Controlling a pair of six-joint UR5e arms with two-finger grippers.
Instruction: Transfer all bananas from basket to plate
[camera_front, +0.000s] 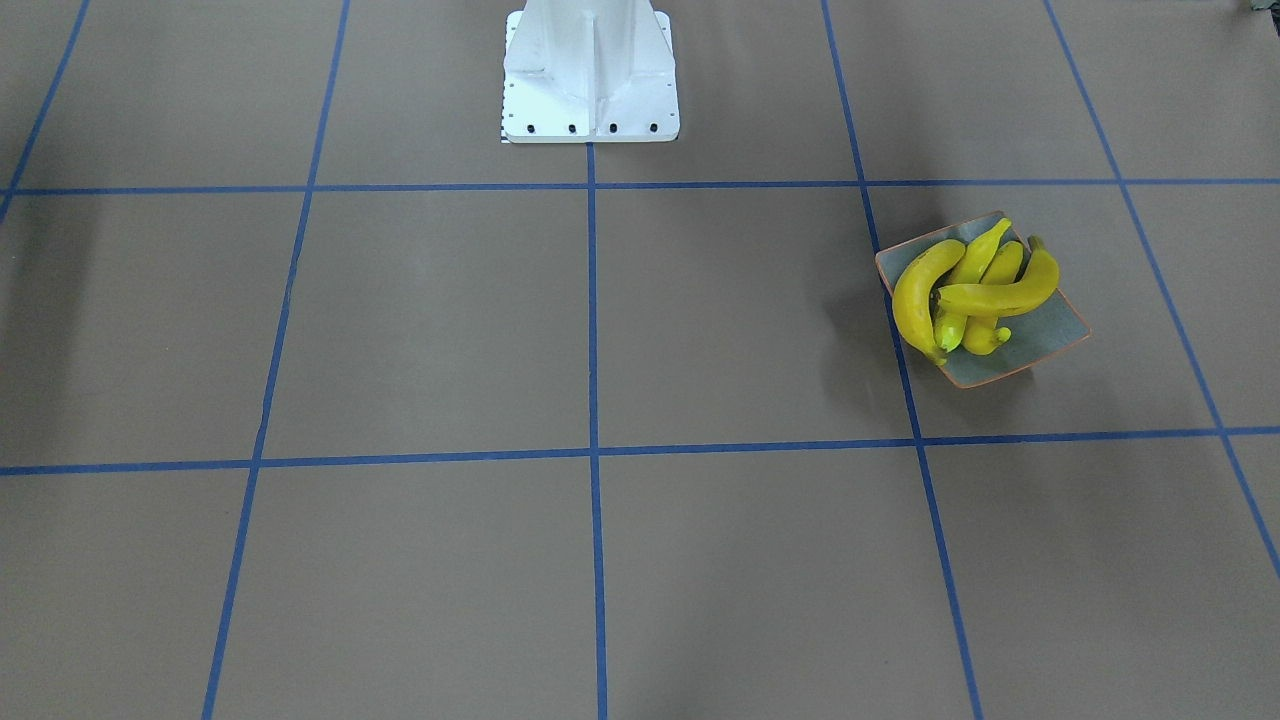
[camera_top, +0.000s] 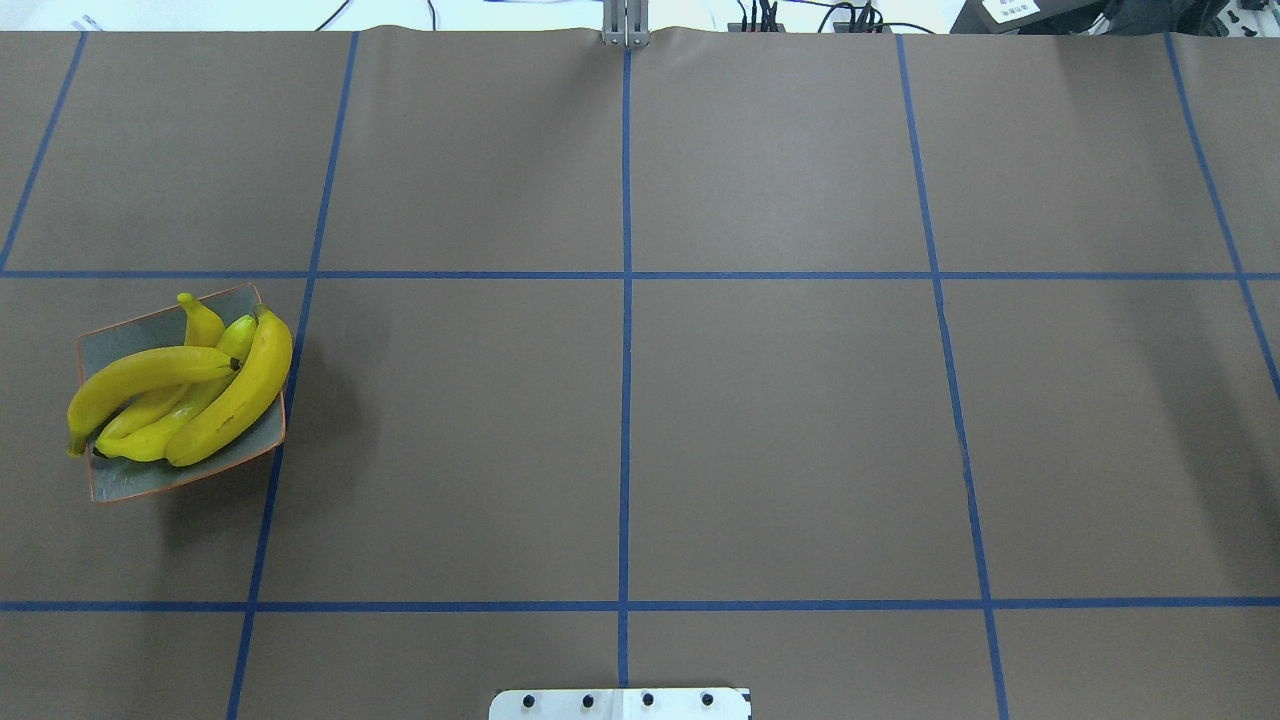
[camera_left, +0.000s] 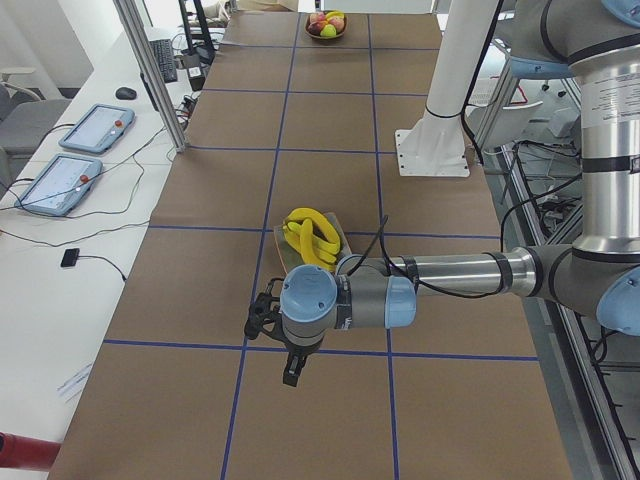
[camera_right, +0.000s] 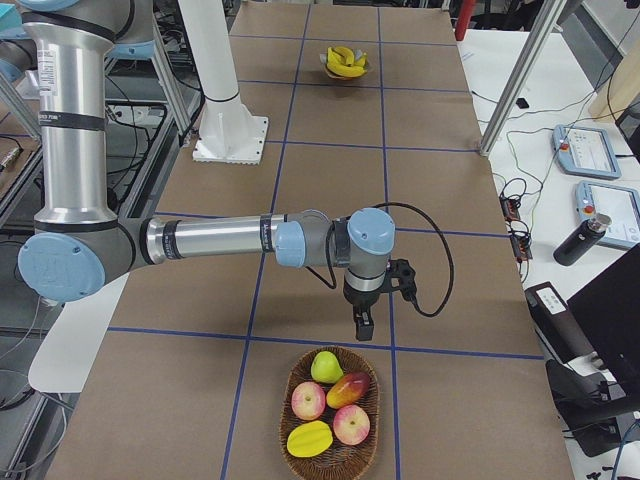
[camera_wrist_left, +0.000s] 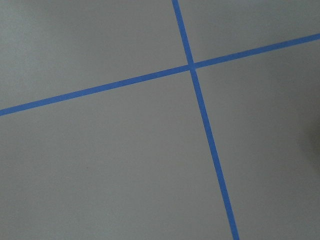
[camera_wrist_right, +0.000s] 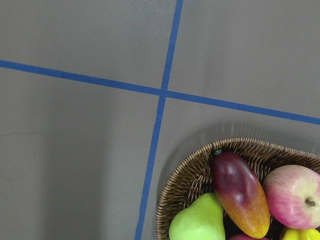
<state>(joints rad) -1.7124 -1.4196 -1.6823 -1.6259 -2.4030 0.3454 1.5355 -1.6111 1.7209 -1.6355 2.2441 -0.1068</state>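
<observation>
Beneath the left wrist, I see the left gripper (camera_left: 291, 374) only from the camera at the table's end. It points straight down above the brown table (camera_top: 780, 430), and its jaws are open. That wrist's own camera gives me only the table cover and 1 crossing of blue tape (camera_wrist_left: 191, 67). The right gripper (camera_right: 363, 325) shows only from the other end camera. It also points down, above a tape line, and its jaws are just as open.

Just beyond the right gripper, toward the table's right end, sits the basket (camera_right: 288, 415), a brown woven oval. Its rim fills the lower right corner of the right wrist view. It holds a green pear (camera_right: 325, 366), a red-orange mango (camera_right: 348, 388), 2 red-and-yellow apples (camera_right: 308, 400) and 1 yellow fruit (camera_right: 310, 438).

Well apart from it, on the robot's left side of the table, the plate (camera_top: 130, 485) rests flat with 1 edge reaching a tape line. All 4 bananas (camera_top: 180, 395) lie on it in a loose heap, 1 of them laid across the others and their tips overhanging the rim. The left gripper hangs near this plate, on the side toward the table's left end and clear of the fruit.

Between the 2 halves stands the white pedestal (camera_front: 590, 80), at the table's robot-side edge.
</observation>
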